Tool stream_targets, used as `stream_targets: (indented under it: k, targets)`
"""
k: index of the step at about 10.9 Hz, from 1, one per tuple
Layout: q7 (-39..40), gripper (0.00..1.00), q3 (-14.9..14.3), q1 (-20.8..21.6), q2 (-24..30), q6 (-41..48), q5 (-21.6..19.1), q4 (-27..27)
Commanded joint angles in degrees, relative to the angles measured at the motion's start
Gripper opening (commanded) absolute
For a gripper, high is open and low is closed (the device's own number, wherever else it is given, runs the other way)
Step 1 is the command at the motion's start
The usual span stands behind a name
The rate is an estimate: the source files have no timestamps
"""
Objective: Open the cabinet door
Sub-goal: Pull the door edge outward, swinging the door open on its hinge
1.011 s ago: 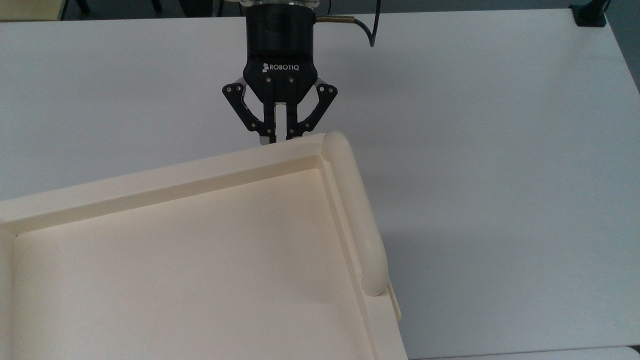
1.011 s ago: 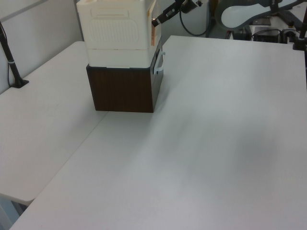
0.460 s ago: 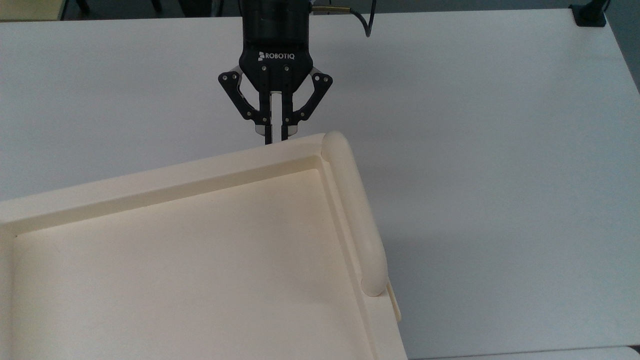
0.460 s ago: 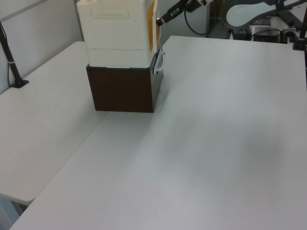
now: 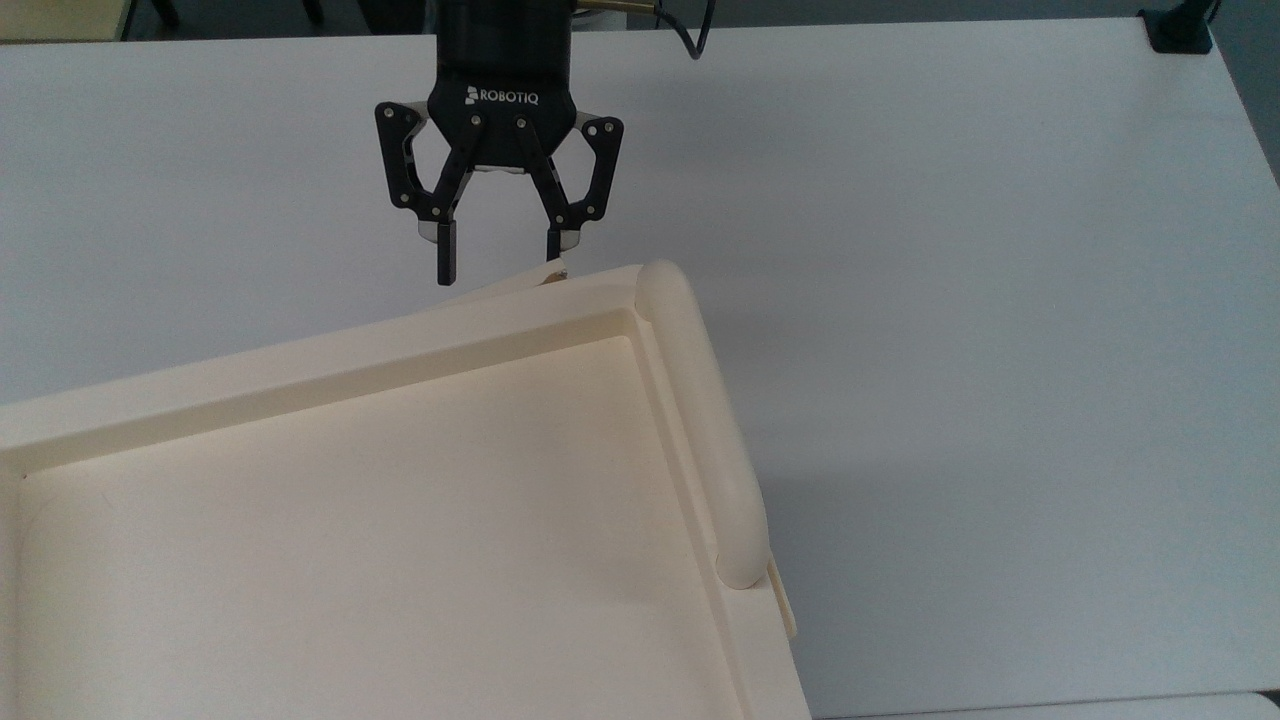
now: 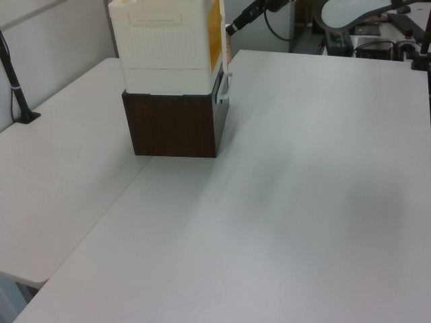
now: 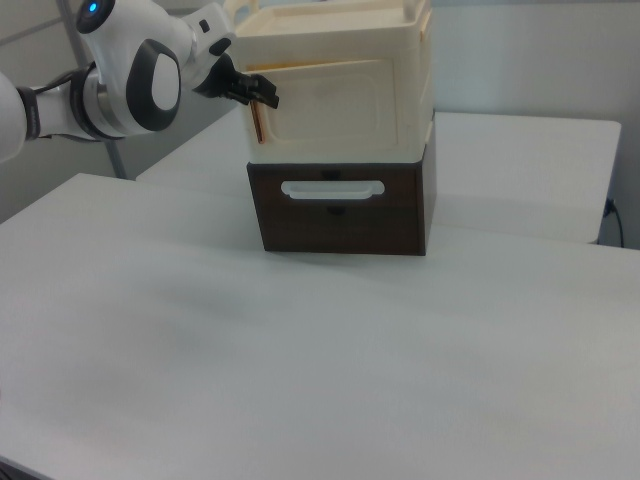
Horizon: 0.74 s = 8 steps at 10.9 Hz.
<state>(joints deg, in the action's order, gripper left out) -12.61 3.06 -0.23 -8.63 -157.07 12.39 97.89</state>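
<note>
The cream cabinet (image 7: pixel 340 90) stands on a dark brown box (image 7: pixel 340 215). Its door (image 7: pixel 335 100) is the front panel with a recessed face, and it stands slightly ajar at the right view's left edge, where an orange gap shows. From above, the door's edge (image 5: pixel 505 284) pokes out as a thin sliver past the tray-like top (image 5: pixel 350 520). My gripper (image 5: pixel 500 262) hovers open just beyond that sliver, its right fingertip (image 5: pixel 556 248) close to the door's free corner. The gripper (image 7: pixel 262 98) sits at the door's ajar edge (image 6: pixel 223 30).
A rounded tube bar (image 5: pixel 700 420) runs along the top's right side in the top view. The brown box has a drawer with a white handle (image 7: pixel 332 188). White table (image 5: pixel 1000 300) spreads wide around the cabinet. A black post (image 6: pixel 17 87) stands at the left view's left.
The fingers, nearly shut at the door's edge before, have spread open. The gripper has shifted toward the top view's left and upward, and the door now stands further ajar.
</note>
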Motion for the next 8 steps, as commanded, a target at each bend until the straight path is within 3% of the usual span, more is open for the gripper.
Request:
stream_targets:
  k: [1, 8]
  targets:
    - [-1.1, 0.69, -0.42, -2.93, 2.91, 5.79, 1.41, 1.52]
    - [0.57, 0.83, -0.51, -4.34, 5.46, 21.79, 0.88, 0.81]
